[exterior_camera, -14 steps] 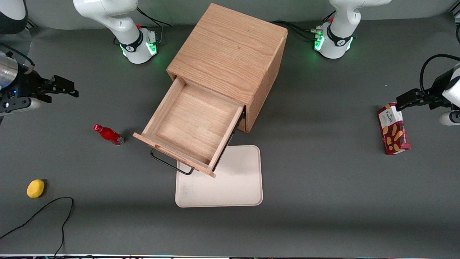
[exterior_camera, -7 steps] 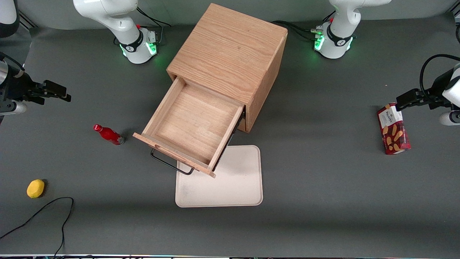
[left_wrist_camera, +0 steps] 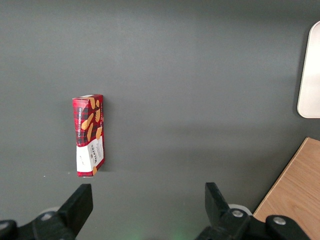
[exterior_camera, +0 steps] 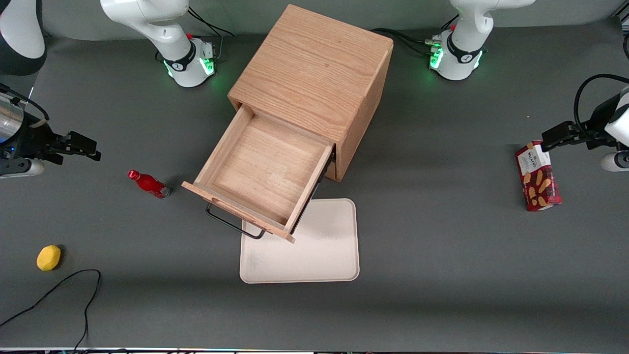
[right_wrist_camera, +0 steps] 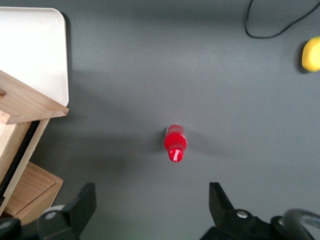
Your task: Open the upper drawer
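The oak cabinet (exterior_camera: 314, 69) stands mid-table. Its upper drawer (exterior_camera: 265, 167) is pulled far out and its light-wood inside holds nothing. The thin black wire handle (exterior_camera: 231, 223) hangs on the drawer's front, which faces the front camera. A corner of that drawer front (right_wrist_camera: 30, 102) also shows in the right wrist view. My gripper (exterior_camera: 91, 147) hovers well away from the drawer, toward the working arm's end of the table. It is open (right_wrist_camera: 151, 197) and holds nothing, with the grey table beneath it.
A small red bottle (exterior_camera: 148, 184) (right_wrist_camera: 174, 141) lies between my gripper and the drawer. A yellow round object (exterior_camera: 48, 257) and a black cable (exterior_camera: 59, 290) lie nearer the front camera. A cream tray (exterior_camera: 324, 246) sits partly under the drawer. A red biscuit box (exterior_camera: 537, 176) lies toward the parked arm's end.
My gripper has drifted a little nearer to the front camera, still open and far from the drawer. The drawer has not moved.
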Controlling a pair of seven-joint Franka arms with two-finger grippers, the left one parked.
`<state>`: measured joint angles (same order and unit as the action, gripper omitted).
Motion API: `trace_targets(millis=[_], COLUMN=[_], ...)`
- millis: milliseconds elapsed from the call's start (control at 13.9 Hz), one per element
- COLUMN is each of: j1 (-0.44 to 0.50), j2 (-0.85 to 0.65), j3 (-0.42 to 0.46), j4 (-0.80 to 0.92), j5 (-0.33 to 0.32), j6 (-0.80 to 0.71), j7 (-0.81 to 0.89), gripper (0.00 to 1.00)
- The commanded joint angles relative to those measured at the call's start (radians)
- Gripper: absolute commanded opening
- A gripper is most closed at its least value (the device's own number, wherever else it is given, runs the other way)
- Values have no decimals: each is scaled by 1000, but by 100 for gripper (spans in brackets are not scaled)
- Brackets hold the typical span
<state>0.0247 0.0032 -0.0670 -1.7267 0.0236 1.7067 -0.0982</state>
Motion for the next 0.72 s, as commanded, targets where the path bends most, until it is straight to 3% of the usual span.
trace_targets(millis=[0,287,645], j1=[-51,-124,-134], j2=[43,92,92], j3=[67,117,124], j4=[73,160,177], j5=[-13,22,22], j6=[-9,-67,-97], j7=[25,21,26], gripper=[100,100,100])
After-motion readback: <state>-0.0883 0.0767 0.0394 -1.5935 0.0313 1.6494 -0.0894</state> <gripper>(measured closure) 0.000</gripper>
